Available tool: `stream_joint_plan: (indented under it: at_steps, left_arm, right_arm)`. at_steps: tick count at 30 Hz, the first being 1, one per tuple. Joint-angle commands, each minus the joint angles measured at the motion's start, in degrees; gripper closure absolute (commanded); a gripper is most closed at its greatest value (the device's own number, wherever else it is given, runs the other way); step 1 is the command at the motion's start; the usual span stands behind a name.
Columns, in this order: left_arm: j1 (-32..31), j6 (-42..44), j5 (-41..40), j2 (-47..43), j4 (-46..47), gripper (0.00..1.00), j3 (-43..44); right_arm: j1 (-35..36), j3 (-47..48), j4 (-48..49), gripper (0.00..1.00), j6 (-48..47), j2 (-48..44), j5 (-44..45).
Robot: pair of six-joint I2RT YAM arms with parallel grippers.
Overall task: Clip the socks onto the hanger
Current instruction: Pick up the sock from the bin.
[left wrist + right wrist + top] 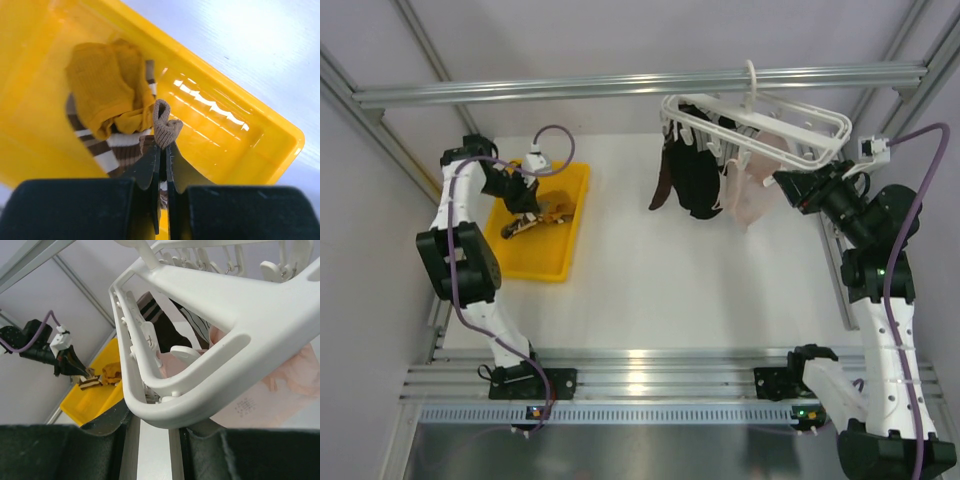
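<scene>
the white table (670, 290) is under it all. the long metal bar (620, 85) runs across the back. the hanger (210, 295) hooks on it so its clips dangle free. a dark sock (690, 180) and a pink sock (755, 195) hang there. the right claw (155, 422) squeezes the hanger's corner, likely to stop it swinging. the yellow tray (538, 258) keeps the loose socks together. in it, the left claw (164, 147) is pinched tight on the cuff of the brown striped sock (100, 145), ready to lift it. the mustard sock (105, 85) lies on top.
</scene>
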Motion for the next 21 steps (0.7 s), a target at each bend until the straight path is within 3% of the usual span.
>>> stream_joint_plan:
  at_steps: [1, 12, 21]
  left_arm:
    - [2.25, -2.4, 5.32, -4.08, -3.91, 1.0, 4.39]
    - [5.59, -10.05, 9.97, -11.99, -1.18, 1.0, 9.23]
    - [6.73, -20.77, 6.91, -21.04, 4.35, 1.0, 8.88]
  right_arm:
    - [-0.49, 0.25, -0.22, 1.0, -0.83, -1.39, -1.52]
    - [-0.49, -0.27, 0.92, 1.0, -0.56, -2.27, -1.87]
    - [-0.49, 0.08, 1.18, 1.0, 0.14, -2.44, -1.78]
